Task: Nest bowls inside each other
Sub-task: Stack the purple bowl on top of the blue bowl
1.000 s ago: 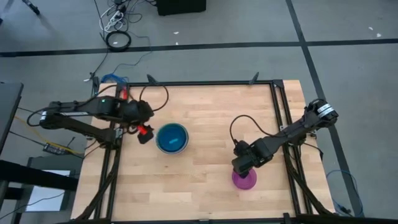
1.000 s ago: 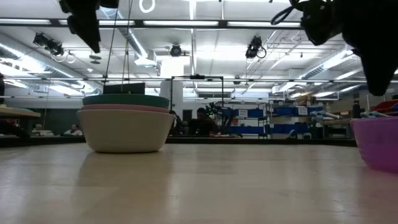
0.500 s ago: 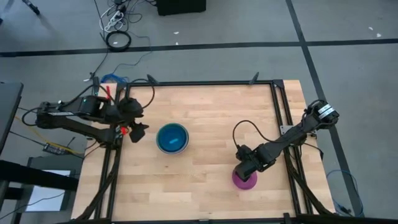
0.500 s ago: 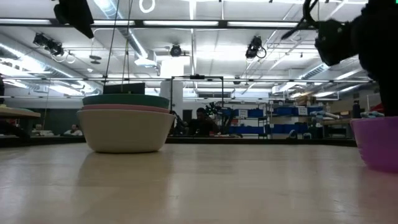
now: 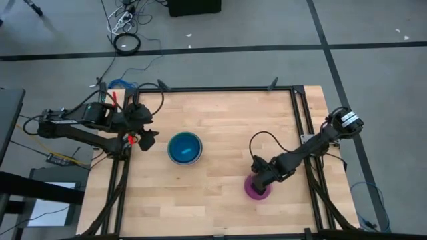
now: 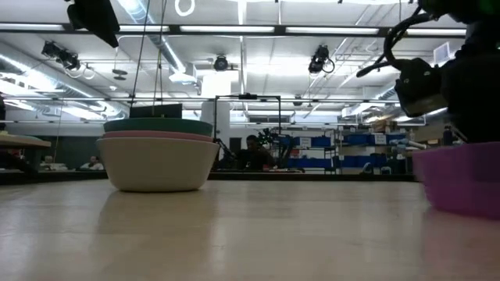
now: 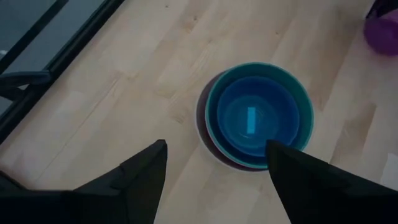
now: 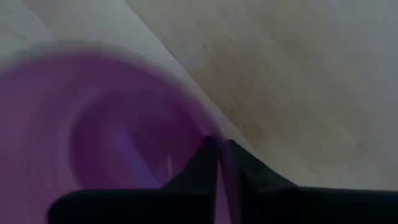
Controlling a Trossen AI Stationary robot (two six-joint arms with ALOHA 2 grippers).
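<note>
A purple bowl point(image 5: 255, 189) stands on its base at the table's near right; the low view shows this purple bowl point(image 6: 461, 178) at the right edge. My right gripper point(image 5: 263, 177) is down over its far-right rim, shut on it. A stack of nested bowls point(image 5: 185, 148) stands mid-table, cyan blue innermost inside teal green; in the low view the stack point(image 6: 156, 160) has a whitish bowl outermost. My left gripper point(image 5: 144, 137) hangs open above the table's left edge, with the stack point(image 7: 258, 115) ahead of its fingers. My right gripper point(image 8: 219, 163) has the purple bowl's rim point(image 8: 202, 127) on the bowl's far-right side. One finger point(image 8: 198, 167) is inside the bowl and the other point(image 8: 256, 173) outside, with the wall between them. The fingers point steeply down. The bowl stands on the table.
A black frame rail point(image 5: 299, 127) runs along the table's right side, close to my right arm. Bare wood point(image 5: 220, 173) lies between the purple bowl and the stack. Cables lie on the floor point(image 5: 127, 40) beyond the far edge.
My right gripper has come down onto the purple bowl's rim and shut on it; the bowl has slid a little toward the table's left. My left gripper drew back toward the table's left edge and rose, staying open, then kept still.
</note>
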